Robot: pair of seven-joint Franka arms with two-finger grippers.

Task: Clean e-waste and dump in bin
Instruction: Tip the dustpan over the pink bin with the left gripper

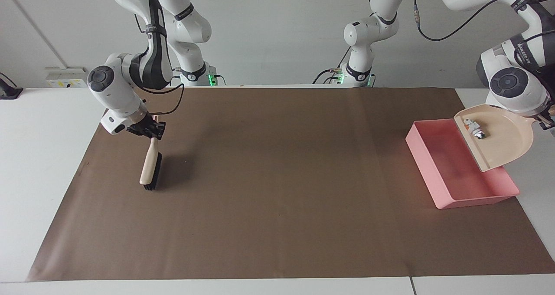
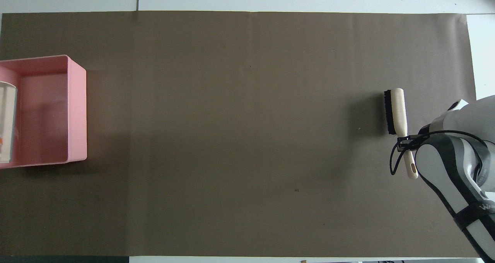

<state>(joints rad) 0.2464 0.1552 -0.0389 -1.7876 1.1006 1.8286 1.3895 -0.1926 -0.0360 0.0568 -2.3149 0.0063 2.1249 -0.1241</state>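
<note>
At the left arm's end of the brown paper (image 1: 277,208), right on its edge, we've got the pink bin (image 1: 477,199). The beige dustpan (image 1: 507,141) hangs over it, tipped steeply so its open lip points down into the bin. The left gripper (image 1: 545,122) is mostly tucked behind its own wrist, but it's clamped on the dustpan's handle. The white-and-green piece of e-waste (image 1: 473,128) is in the tilted pan, up near the pan's edge closest to the robots.

From overhead we only catch a sliver of the dustpan (image 2: 5,123) at the frame's edge, over the bin (image 2: 77,112).

Over toward the right arm's end of the paper, the right gripper (image 1: 149,130) is closed around the handle of a hand brush (image 1: 150,169). The brush slopes down with the bristle end low, at or just above the paper; we can't tell if it's touching. Overhead shows the same grip (image 2: 406,141), bristles (image 2: 390,112) facing the middle of the sheet. The paper lies on a white table (image 1: 39,156).
</note>
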